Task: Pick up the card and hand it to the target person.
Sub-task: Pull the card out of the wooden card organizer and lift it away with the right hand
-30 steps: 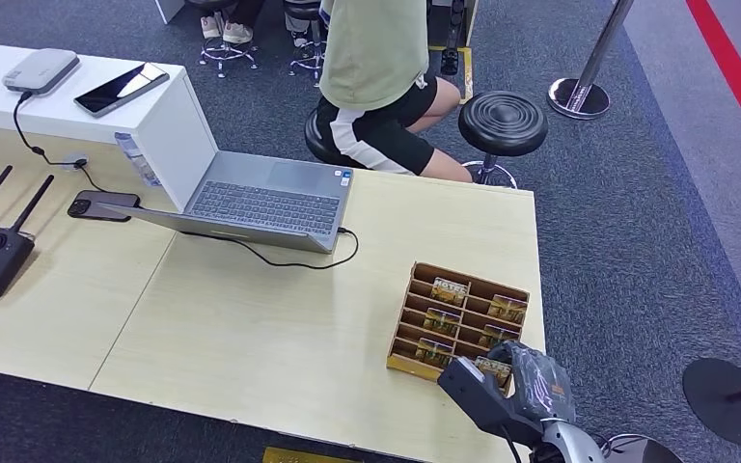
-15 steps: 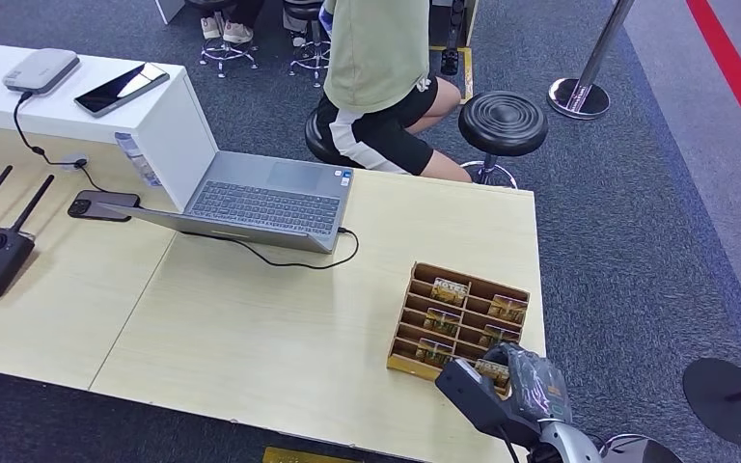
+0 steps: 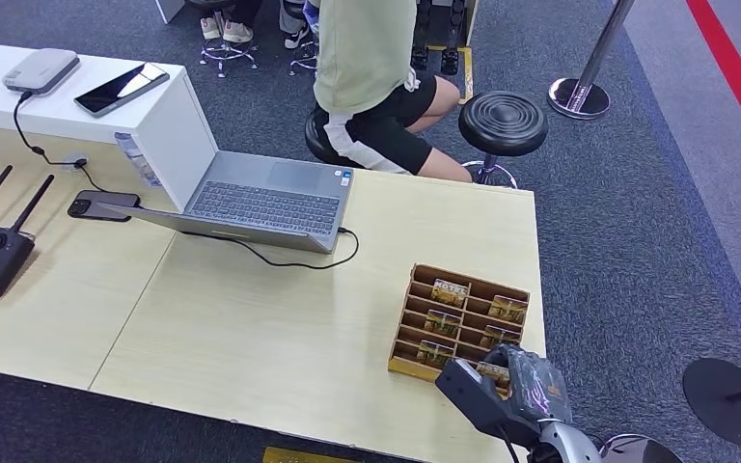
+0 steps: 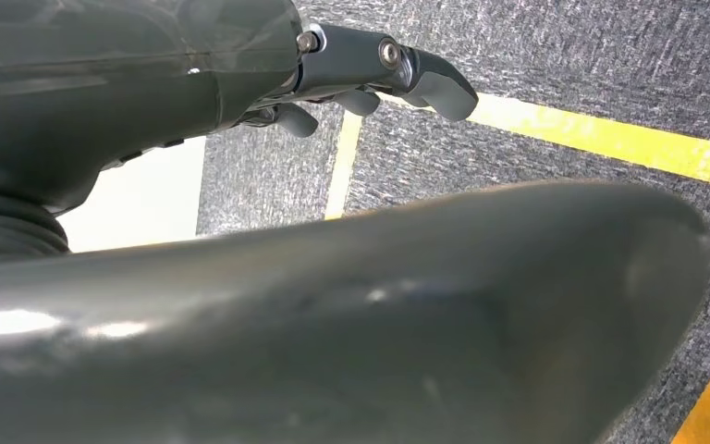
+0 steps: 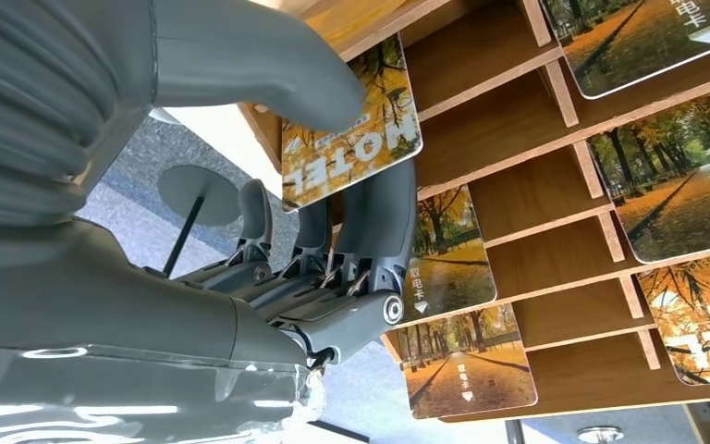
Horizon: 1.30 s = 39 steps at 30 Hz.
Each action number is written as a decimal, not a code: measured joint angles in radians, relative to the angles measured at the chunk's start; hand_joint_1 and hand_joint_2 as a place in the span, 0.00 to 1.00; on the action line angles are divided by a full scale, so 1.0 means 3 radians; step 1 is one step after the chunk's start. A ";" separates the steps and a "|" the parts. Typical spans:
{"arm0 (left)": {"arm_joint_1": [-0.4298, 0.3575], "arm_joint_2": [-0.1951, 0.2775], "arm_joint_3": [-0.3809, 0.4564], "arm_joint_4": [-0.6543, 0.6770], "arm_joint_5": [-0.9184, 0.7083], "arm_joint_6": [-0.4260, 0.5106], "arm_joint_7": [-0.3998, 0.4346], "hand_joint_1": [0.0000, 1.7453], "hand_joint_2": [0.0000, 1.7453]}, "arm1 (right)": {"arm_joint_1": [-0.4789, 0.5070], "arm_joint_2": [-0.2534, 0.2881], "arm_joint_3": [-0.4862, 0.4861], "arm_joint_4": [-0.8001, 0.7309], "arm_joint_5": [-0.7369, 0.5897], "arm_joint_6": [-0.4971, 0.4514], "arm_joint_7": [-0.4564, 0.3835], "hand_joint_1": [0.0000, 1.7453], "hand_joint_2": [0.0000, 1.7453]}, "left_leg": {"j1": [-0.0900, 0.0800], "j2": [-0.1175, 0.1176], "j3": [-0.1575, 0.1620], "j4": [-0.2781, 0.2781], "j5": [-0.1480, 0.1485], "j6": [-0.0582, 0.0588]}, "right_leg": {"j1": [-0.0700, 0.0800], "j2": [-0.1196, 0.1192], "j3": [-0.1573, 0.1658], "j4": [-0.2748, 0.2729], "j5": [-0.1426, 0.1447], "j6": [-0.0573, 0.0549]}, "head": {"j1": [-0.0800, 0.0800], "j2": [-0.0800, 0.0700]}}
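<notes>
From the head view, the right hand (image 3: 500, 397) had barely shifted at the near corner of the brown wooden compartment rack (image 3: 462, 280); beyond the rack, the seated person in the pale green top (image 3: 367, 58) had leaned slightly.

The left wrist view showed the left hand (image 4: 370, 69) hanging empty over carpet, fingers loosely apart.

In the right wrist view, the thumb pressed on an autumn-print hotel card (image 5: 351, 125) at the rack's edge, with the fingers below it, so the pick was not yet secured.

"HOTEL" on the card under the thumb; Chinese characters on neighbouring cards (image 5: 693, 185).
</notes>
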 joint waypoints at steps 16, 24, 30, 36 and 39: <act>-0.0001 0.0000 0.0000 0.0000 -0.0026 0.0057 -0.0051 0.00 1.00 | -0.0009 0.0000 0.0000 0.0000 -0.0011 -0.0004 0.0000 1.00 1.00 | 0.0000 0.0000 0.0000 0.0000 0.0000 0.0000 | 0.0000 0.0000 0.0000 0.0000 0.0000 0.0000 | 0.0001 0.0000; -0.0001 -0.0002 -0.0001 0.0000 0.0015 0.0116 -0.0058 0.00 1.00 | -0.0009 0.0000 0.0011 0.0000 0.0009 -0.0050 -0.0006 1.00 1.00 | 0.0000 0.0000 0.0000 0.0000 0.0000 0.0000 | 0.0000 0.0000 0.0000 0.0000 0.0000 0.0000 | 0.0000 0.0000; -0.0001 -0.0005 -0.0001 0.0000 0.0016 0.0111 -0.0047 0.00 1.00 | -0.0011 0.0000 0.0042 0.0000 0.0044 -0.0122 -0.0058 1.00 1.00 | 0.0000 0.0000 0.0000 0.0000 0.0000 0.0000 | 0.0000 0.0000 0.0000 0.0000 0.0000 0.0000 | 0.0001 0.0000; -0.0001 -0.0008 -0.0001 0.0000 0.0017 0.0105 -0.0032 0.00 1.00 | -0.0022 0.0001 0.0063 0.0000 0.0014 -0.0216 -0.0176 1.00 1.00 | 0.0000 0.0000 0.0000 0.0000 0.0000 0.0000 | 0.0000 0.0000 0.0000 0.0000 0.0000 0.0000 | 0.0000 0.0000; -0.0002 -0.0009 -0.0001 0.0000 0.0016 0.0099 -0.0028 0.00 1.00 | -0.0045 0.0006 0.0072 -0.0009 -0.0062 -0.0303 -0.0300 1.00 1.00 | 0.0000 0.0000 -0.0001 0.0000 0.0000 0.0000 | 0.0000 0.0000 0.0000 0.0000 0.0000 0.0000 | 0.0000 0.0000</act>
